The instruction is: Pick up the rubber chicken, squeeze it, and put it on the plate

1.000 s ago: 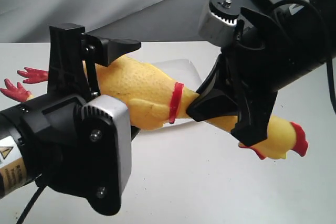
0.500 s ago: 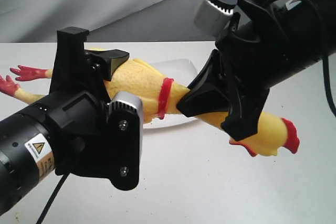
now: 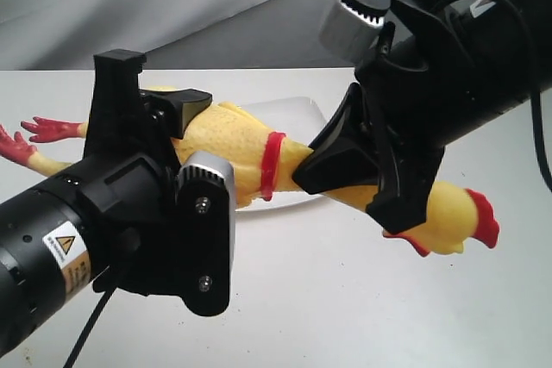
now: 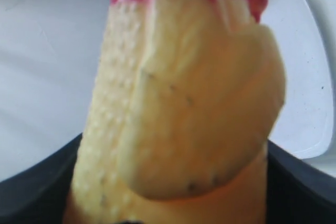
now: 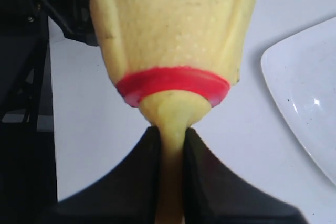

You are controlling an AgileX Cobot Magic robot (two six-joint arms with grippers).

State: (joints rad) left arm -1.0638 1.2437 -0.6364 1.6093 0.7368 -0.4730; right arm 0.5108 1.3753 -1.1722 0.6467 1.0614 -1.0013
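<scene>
A plain white table [image 3: 345, 299] under a grey backdrop fills the exterior view. The rubber chicken [image 3: 233, 140] hangs in the air across the middle of the frame, red feet toward the left edge and head at lower right. The plate [image 3: 302, 114] lies on the table behind it, mostly hidden.

Your left gripper [image 3: 151, 101] is closed around the bumpy body, which fills the gap between its jaws in the left wrist view. Your right gripper [image 3: 366, 183] is clamped on the neck just past the red band, and the neck is pinched thin there.

That thin neck hold looks like your weak point. Soft rubber could slide through the jaws if the two arms pull apart or twist against each other. If you release one side first, the long toy will likely swing off the other grip and miss the plate. It also looks longer than the plate, so an off-centre drop could tip it over the rim. The wrists sit close together, so watch for them touching as you lower.
</scene>
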